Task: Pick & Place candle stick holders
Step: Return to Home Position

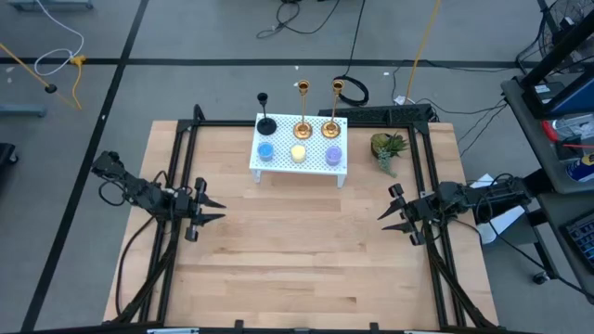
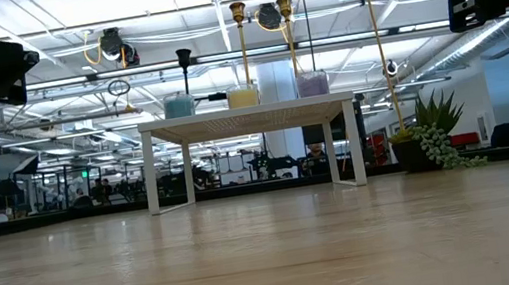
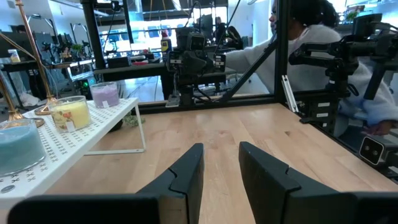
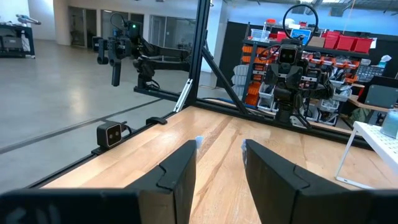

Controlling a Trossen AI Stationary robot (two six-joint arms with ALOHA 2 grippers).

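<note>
Three candle stick holders stand on the white perforated rack (image 1: 299, 167) at the table's far middle: a black one (image 1: 266, 123) at its left, two gold ones (image 1: 302, 127) (image 1: 333, 126) beside it; they also show in the low view (image 2: 185, 72) (image 2: 242, 43) (image 2: 289, 36). Each rests on its round base on the rack top. My left gripper (image 1: 219, 210) is open and empty over the table's left side. My right gripper (image 1: 385, 213) is open and empty over the right side. Both are apart from the rack.
Blue (image 1: 265, 151), yellow (image 1: 298, 153) and purple (image 1: 332, 154) candles sit along the rack's near edge. A small potted plant (image 1: 388, 148) stands to the rack's right. A black frame (image 1: 186, 148) rims the table. A person in white (image 3: 323, 50) sits beyond the table.
</note>
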